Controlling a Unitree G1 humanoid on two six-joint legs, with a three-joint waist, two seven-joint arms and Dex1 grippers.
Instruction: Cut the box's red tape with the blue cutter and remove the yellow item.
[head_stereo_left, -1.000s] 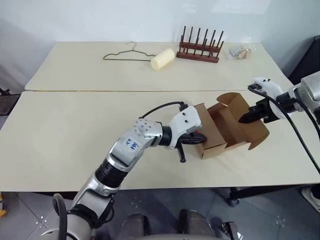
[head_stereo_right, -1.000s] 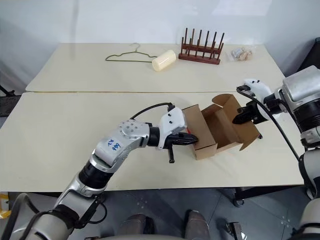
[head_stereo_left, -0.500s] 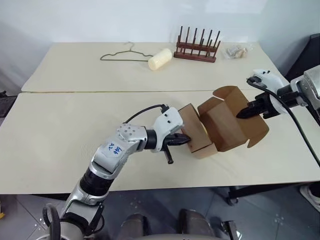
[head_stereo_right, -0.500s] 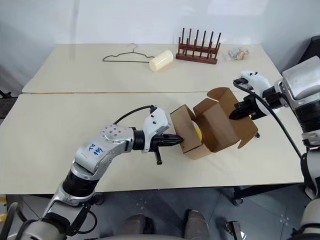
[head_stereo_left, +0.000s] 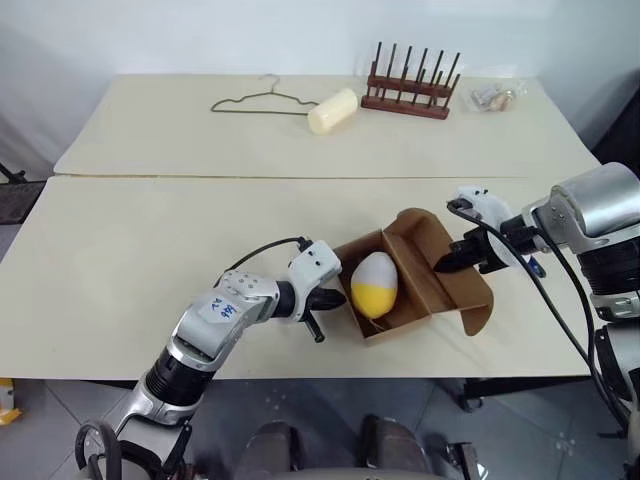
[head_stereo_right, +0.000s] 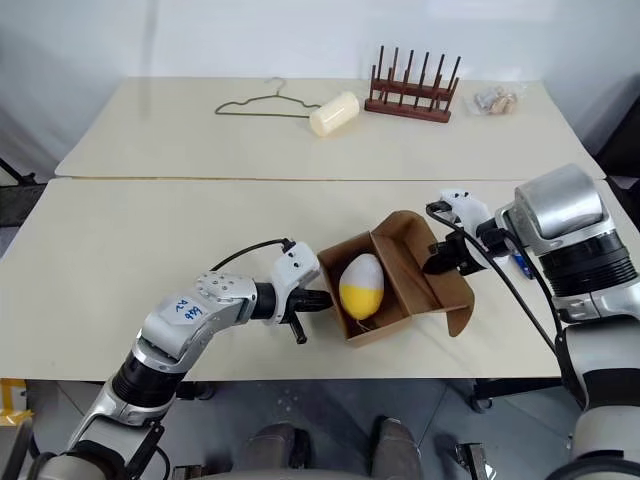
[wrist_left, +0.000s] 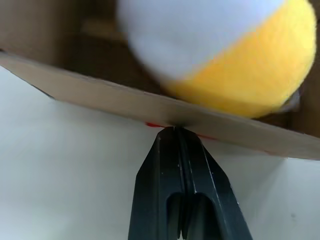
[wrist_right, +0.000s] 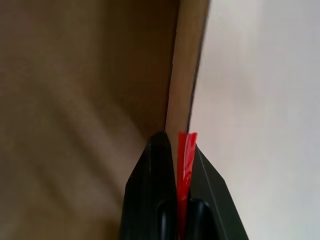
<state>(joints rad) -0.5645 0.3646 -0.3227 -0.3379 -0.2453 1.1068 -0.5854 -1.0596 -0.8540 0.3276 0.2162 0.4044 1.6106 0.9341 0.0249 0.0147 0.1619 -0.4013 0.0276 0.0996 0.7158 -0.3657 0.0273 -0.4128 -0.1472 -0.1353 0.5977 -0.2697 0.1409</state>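
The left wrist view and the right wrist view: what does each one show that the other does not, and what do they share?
Left wrist view: the yellow and white egg-shaped item inside the box, and the left pincer shut on the box's lower edge, a trace of red beside its tips.

Right wrist view: the right pincer shut on a cardboard flap, with a strip of red tape between its fingers.

Both: brown cardboard of the box and the pale table.

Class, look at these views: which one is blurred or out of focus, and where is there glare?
Left wrist view: the yellow item is soft and out of focus, close to the lens. Right wrist view: the box wall is blurred. Left eye view: pale glare on the far table.
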